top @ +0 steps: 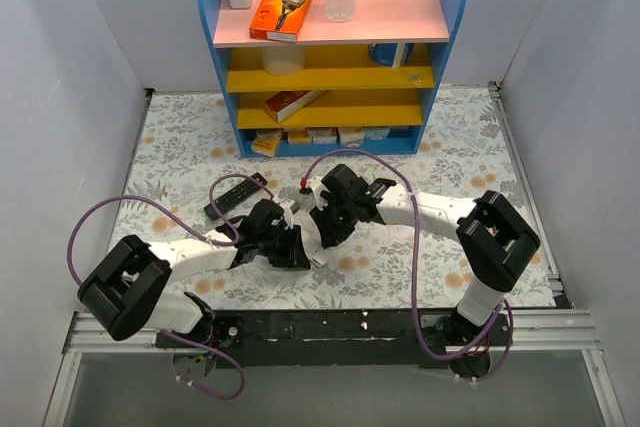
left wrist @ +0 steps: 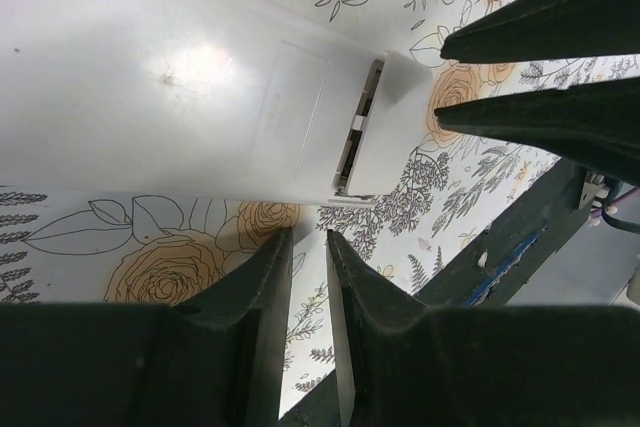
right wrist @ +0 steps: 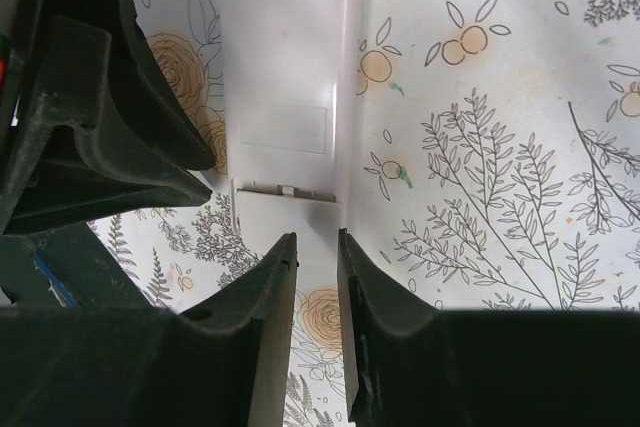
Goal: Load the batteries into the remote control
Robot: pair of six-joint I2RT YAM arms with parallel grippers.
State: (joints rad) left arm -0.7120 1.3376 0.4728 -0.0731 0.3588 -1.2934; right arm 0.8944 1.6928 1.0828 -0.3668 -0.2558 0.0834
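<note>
Left gripper (left wrist: 307,237): jaws nearly together at the remote's near edge; we cannot tell whether they pinch it.
Remote control (left wrist: 150,87): plain white back up, mid-table, between both grippers.
Battery cover (left wrist: 395,117): partly off, with a dark gap showing.
Right gripper (right wrist: 317,237): narrow jaws astride the cover's end (grip unclear).
Doing it well: we should steady the body and draw the cover straight off, never levering it.
Batteries: none we can make out.
Black remote (top: 235,197): farther back, apart.

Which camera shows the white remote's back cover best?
The left wrist view: the remote fills much of the frame and its back cover sits ajar, a gap showing. The right wrist view shows a narrower strip with the seam. The top view shows only a white sliver.
</note>
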